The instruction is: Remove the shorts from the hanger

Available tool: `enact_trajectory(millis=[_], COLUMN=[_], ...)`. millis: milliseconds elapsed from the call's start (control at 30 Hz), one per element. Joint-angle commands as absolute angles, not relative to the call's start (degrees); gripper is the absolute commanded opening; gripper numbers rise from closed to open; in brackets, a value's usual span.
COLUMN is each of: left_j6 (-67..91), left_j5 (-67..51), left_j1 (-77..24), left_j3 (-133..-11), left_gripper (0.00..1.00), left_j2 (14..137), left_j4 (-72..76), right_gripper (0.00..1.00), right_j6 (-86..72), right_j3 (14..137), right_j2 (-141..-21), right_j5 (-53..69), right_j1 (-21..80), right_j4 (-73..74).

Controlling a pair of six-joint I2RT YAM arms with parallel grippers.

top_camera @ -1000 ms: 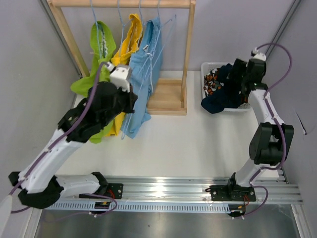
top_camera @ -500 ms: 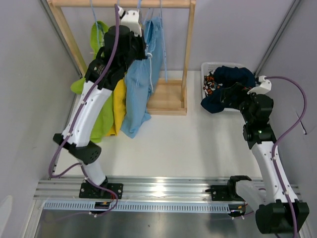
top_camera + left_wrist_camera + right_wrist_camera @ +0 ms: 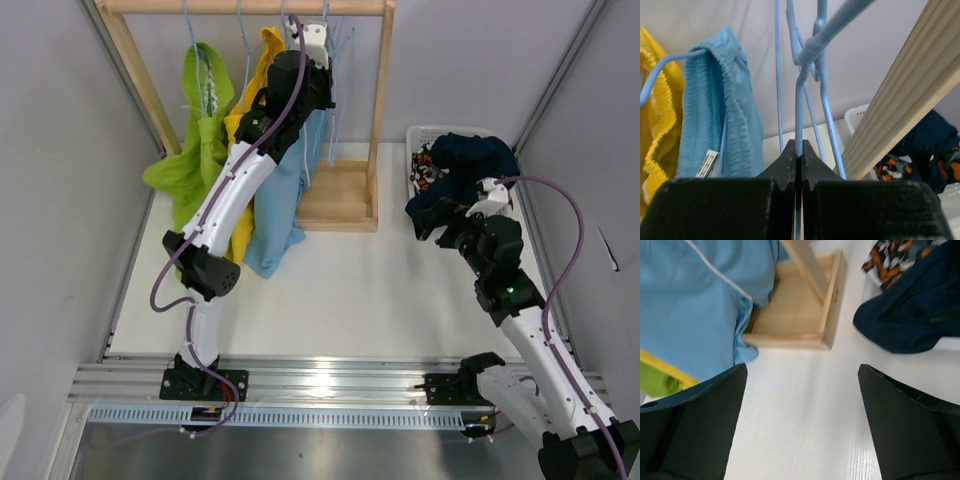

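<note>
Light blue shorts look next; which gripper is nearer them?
Left. The left gripper is beside the light blue shorts, shut on a blue hanger; the right gripper hovers open near the basket.

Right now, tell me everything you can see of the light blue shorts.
The light blue shorts look like soft fabric, with a gathered waistband, a white label and a thin white drawstring. They hang draped over a blue wire hanger on the rack, beside the yellow shorts. The left gripper is shut on a neighbouring bare hanger, not on them.

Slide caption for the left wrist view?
Left gripper shut on a blue hanger; light blue shorts hang beside it, wooden rack post at right.
</note>
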State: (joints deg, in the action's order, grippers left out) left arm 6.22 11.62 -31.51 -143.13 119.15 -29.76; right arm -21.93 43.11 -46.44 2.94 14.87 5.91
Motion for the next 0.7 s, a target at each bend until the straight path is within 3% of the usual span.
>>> enact_trajectory(millis=[0,367,667], left_j6=[8.34,11.69,15.73], left_j5=[11.07,12.39,6.95], left_j1=[-30.24,-28.65,-26.54], left_j3=[-148.26,-147.83,-148.62], left_gripper=[0.00,0.00,0.01], left_j2=[120.14,119.53,123.04], left_j4=[-22.85,-19.69,-19.07], right_gripper=[0.99,0.99,1.00], right_j6=[-23.03,-23.11,-22.50], right_j3=[41.75,39.90,40.34], right_j2=[-44.21,-43.24,-42.63], right_j5=[0.62,-2.99,-4.57], right_j1=[17.92,24.08,26.63], right_j4=[5.36,5.54,6.41])
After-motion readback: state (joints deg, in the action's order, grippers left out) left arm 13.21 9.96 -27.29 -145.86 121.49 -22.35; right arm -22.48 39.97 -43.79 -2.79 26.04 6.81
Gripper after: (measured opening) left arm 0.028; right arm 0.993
